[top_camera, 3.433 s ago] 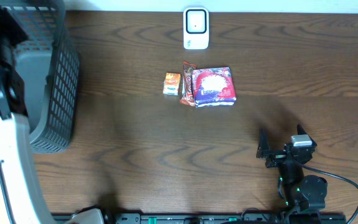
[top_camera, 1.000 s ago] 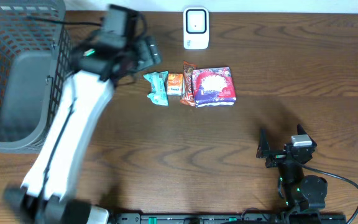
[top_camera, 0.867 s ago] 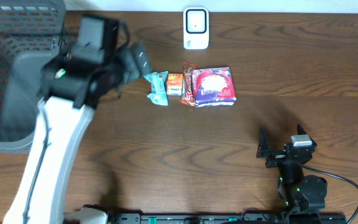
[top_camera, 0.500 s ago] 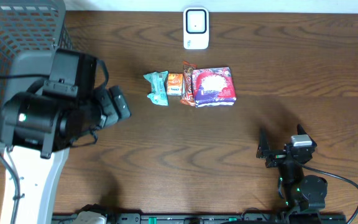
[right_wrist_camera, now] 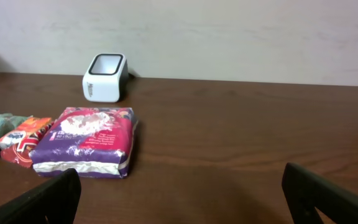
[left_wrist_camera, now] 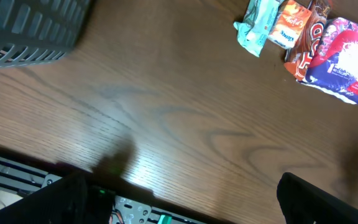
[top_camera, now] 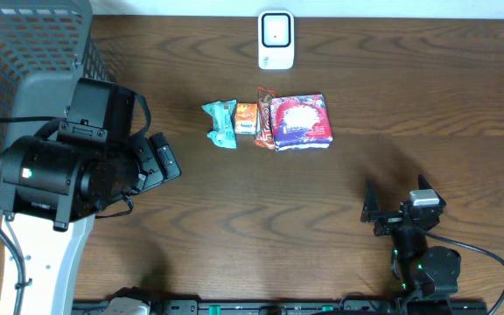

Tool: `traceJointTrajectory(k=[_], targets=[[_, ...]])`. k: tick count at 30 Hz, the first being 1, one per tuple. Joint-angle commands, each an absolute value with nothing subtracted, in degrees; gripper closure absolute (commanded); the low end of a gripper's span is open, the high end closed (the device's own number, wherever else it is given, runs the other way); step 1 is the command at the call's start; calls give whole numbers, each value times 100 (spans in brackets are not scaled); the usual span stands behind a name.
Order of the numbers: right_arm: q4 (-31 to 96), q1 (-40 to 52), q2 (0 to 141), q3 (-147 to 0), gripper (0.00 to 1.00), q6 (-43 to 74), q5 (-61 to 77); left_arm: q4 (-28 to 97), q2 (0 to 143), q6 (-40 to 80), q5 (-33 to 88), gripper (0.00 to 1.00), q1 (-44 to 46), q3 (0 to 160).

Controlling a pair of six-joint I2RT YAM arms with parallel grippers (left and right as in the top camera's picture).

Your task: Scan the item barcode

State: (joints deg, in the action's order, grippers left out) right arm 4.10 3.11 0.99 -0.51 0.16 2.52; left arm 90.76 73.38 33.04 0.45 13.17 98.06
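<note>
At the far left stands the grey mesh basket (top_camera: 24, 52). Just right of it the left fingers (left_wrist_camera: 55, 196) hang spread wide above bare wood, holding nothing. The items lie in 1 row near the middle, well apart from those fingers. They are a teal crinkled packet (top_camera: 220, 122), a small orange packet (top_camera: 245, 118), a red-brown bar wrapper (top_camera: 264, 118) and a purple and red pouch (top_camera: 301, 121), each touching its neighbour. We see no barcode on any upper face, so we reckon the codes sit underneath.

To do this step well, we would take the teal packet, the outermost and nearest. We would come down across its narrow width so the orange one is not dragged along. Then we would turn its underside squarely toward the window of the white box-shaped scanner (top_camera: 276, 39), which stands beyond the row near the far edge. A light, flat hold should keep the thin film from creasing over the code. At the right, the right fingers (right_wrist_camera: 48, 199) rest low, also wide and empty.

The dark wood-grain tabletop (top_camera: 339, 254) looks smooth with a mild sheen. A black rail (top_camera: 278, 306) runs along its near edge, and a pale wall (right_wrist_camera: 229, 31) closes the far side.
</note>
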Motion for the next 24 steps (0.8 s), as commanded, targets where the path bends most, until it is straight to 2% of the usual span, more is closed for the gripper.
traceJointTrajectory(k=[1,3,11,15,21,24], targets=[[410,266,75,-34,1,-43,204,9102,7365,3352,-69,2,1293,9747],[403,268,75,-34,1,255,217,9102,7365,3354,-69,2,1293,9747],[364,268,75,-34,1,2851,567,9102,7365,3354,-69,2,1293,9747],[276,268,75,-34,1,5489,2001,9102,7365,3354,-69,2,1293,9747],[191,270,75,-34,1,7555,2668,9102,7365,3354,-69,2,1293,9747],[-510,272,75,-34,1,7749,3382,9102,7365,3354,-69,2,1293,9747]])
